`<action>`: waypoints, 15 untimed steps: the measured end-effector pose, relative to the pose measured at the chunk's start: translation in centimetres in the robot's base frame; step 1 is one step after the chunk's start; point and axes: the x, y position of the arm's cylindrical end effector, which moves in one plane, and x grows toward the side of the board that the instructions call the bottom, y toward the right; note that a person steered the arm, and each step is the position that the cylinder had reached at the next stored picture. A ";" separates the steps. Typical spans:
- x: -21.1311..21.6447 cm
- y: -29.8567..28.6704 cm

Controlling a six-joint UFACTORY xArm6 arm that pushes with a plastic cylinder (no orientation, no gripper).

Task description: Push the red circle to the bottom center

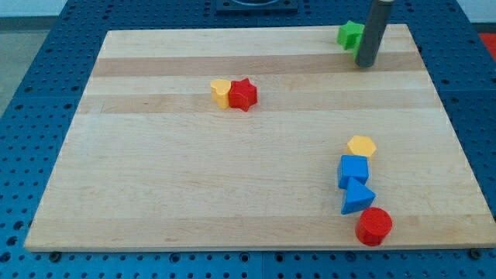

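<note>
Camera view: the pale wooden board (232, 178) carries the red circular block (374, 226) at its bottom right edge, touching the blue triangular block (356, 197). My tip (365, 64), a bare rod with nothing to clasp, stands low near the green block (350, 34). Best circle round to the circle's right, then push left along the edge.
</note>
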 end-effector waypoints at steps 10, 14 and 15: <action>32.8 -2.1; 32.8 -9.7; 32.8 -14.8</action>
